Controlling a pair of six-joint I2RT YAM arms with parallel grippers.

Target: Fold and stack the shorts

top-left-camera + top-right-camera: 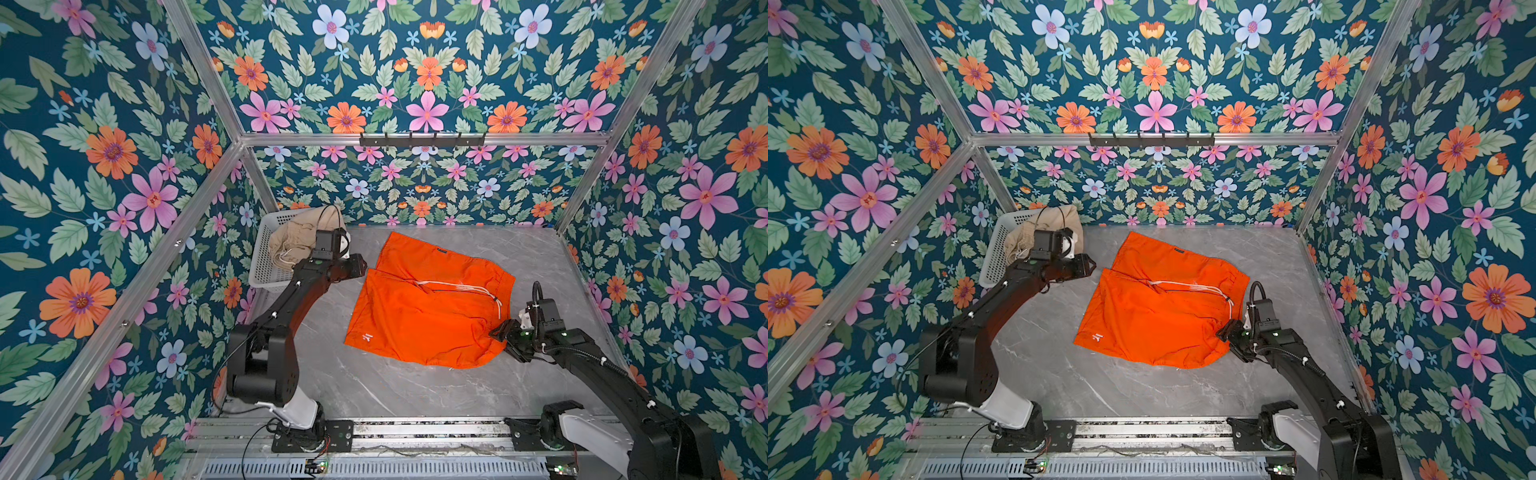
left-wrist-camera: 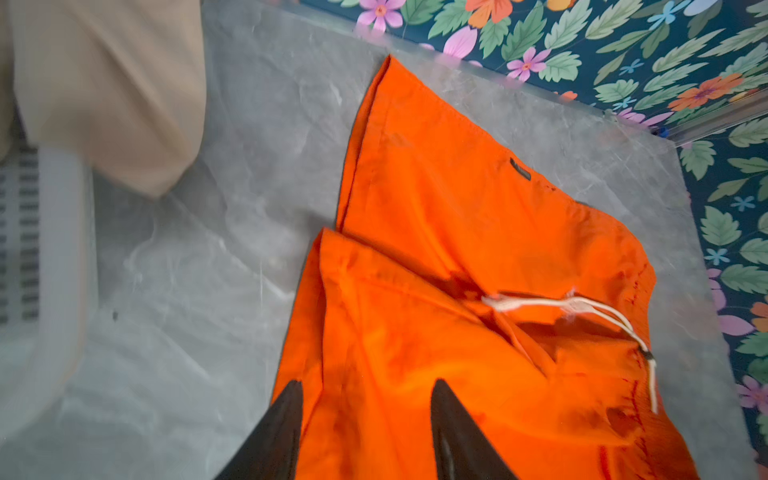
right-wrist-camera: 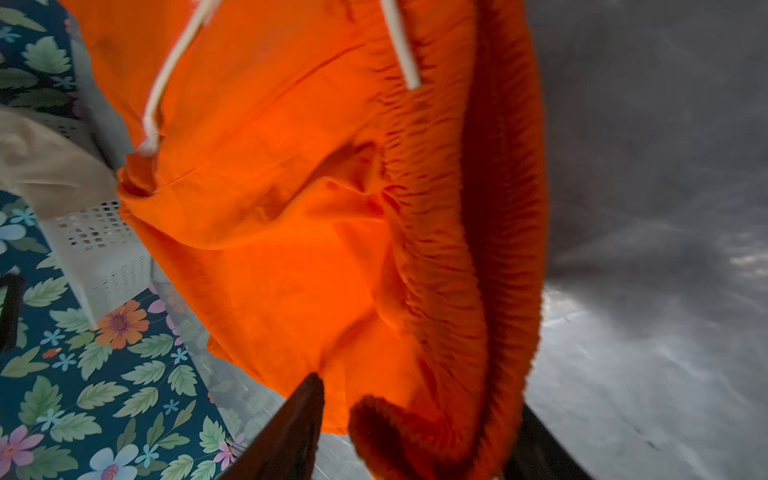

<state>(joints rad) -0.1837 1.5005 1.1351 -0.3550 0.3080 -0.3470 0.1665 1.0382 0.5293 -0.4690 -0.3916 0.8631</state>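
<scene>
Lying flat on the grey bench (image 1: 374,386), the orange shorts (image 1: 428,307) sit beside the white basket (image 1: 262,257), apart from it, with a strip of bare bench between. They are folded roughly in half, the upper layer offset so two hem edges face the basket. The gathered waistband is on the side away from the basket. A white drawstring (image 1: 457,286) trails across the top, and a small white logo (image 1: 367,337) marks the front corner on the basket side.

Open room: a wide bare stretch of bench lies between the shorts and the arm bases. The strips along the back wall and on the side far from the basket are narrower.

The left gripper (image 1: 360,266) hangs between the basket and the shorts' hem. Its fingers (image 2: 282,428) are spread and hold nothing, with orange cloth only seen past them. The right gripper (image 1: 505,338) is at the waistband corner farthest from the basket, its fingers (image 3: 291,428) spread wide. The corner lies loose between them, not pinched.

The beige shorts (image 1: 295,237) are heaped in the basket, spilling over the rim and partly hidden by the left wrist. The left arm covers the basket's front end. Both wrist views are blurred. In the right wrist view the second finger is mostly hidden by the waistband.
</scene>
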